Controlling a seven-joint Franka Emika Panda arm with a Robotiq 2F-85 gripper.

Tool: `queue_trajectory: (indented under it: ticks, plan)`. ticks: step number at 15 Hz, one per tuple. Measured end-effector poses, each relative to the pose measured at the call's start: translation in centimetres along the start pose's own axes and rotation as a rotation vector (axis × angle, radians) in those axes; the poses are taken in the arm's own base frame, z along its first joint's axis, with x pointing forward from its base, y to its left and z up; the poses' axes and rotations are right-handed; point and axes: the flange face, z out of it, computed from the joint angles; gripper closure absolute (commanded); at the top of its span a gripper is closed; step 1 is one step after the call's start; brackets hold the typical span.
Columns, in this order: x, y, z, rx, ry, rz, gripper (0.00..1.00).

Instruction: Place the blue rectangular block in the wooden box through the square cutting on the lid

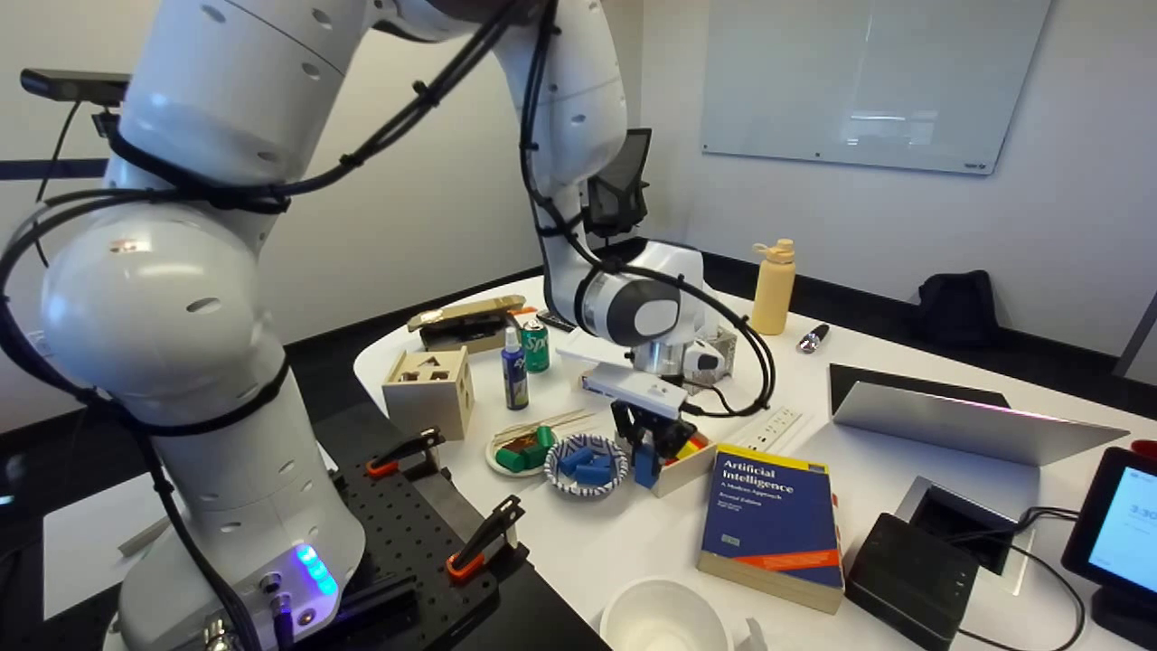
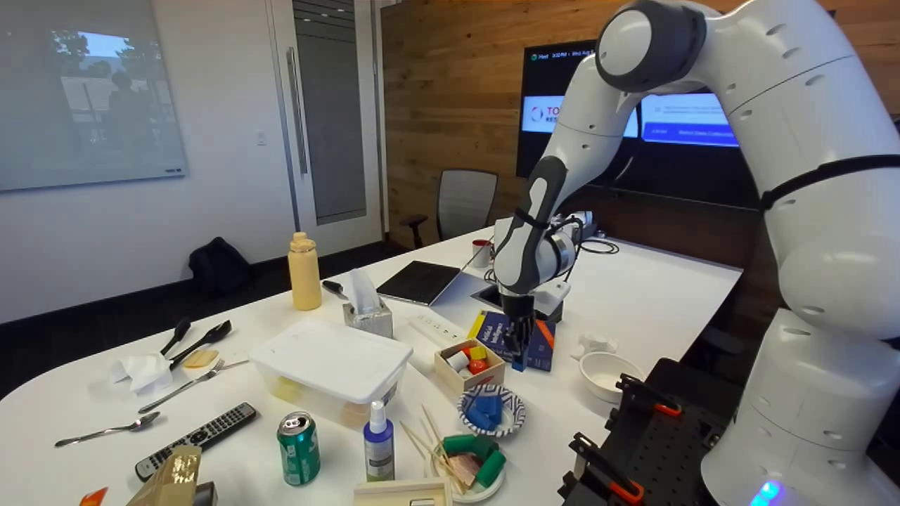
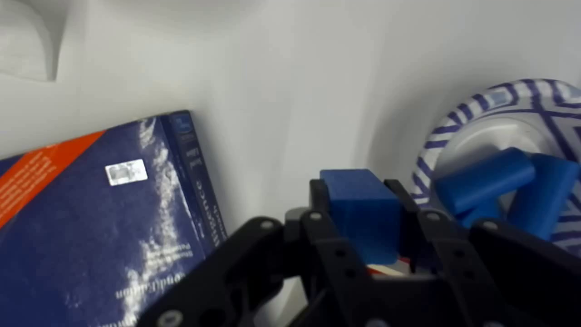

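My white base (image 1: 249,570) stands on a black perforated board (image 1: 434,561) along one edge of the white counter (image 1: 597,542). From there my arm (image 1: 587,99) rises, folds over at the top and slopes down above the surface, so that my gripper (image 3: 358,200) points at the counter, well in from that edge. Its dark fingers (image 3: 317,229) press against two opposite sides of the blue rectangular block (image 3: 365,218), which fills the gap between them, flat-faced and straight-edged. I cannot tell from here whether the block's lower end clears the surface.

Just beside it is an open tray (image 1: 685,475) of plain pale wood, holding a yellow cube (image 2: 478,353), a white cylinder (image 2: 457,361) and a rounded red piece (image 2: 478,367). On the side toward the edge by my base sits a bowl (image 1: 587,490) patterned in navy and white, with smooth blue pieces (image 3: 485,179) inside, at least one a cylinder. A thick book (image 1: 773,511) lies on the opposite side of my gripper from that bowl, its glossy dark-blue cover crossed by an orange stripe.

The wooden box (image 1: 427,411) stands well apart from my gripper, near the counter's rounded corner and close to the edge by my base. It is roughly a cube of pale wood, and its flat lid (image 1: 426,368) has dark cut-outs (image 1: 440,374). Between it and the bowl, a plate (image 2: 495,488) carries green cylinders (image 2: 490,466). Toward the far edge, a tan bottle (image 1: 774,294) stands upright.
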Motion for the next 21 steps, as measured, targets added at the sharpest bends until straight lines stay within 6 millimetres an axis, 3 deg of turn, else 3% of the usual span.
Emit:
queue_trajectory:
  ticks: [5,8,10,15,21]
  plan:
    - [0.2,-7.7,-8.5,0.024,-0.067,-0.139,0.91]
    - [-0.3,-13.6,-12.9,0.036,-0.107,-0.237,0.91]
    - [-0.8,-17.8,-14.8,0.041,-0.132,-0.307,0.91]
    - [-2.5,-27.4,-16.4,0.044,-0.188,-0.472,0.91]
    - [-4.9,-35.4,-16.0,0.029,-0.213,-0.633,0.91]
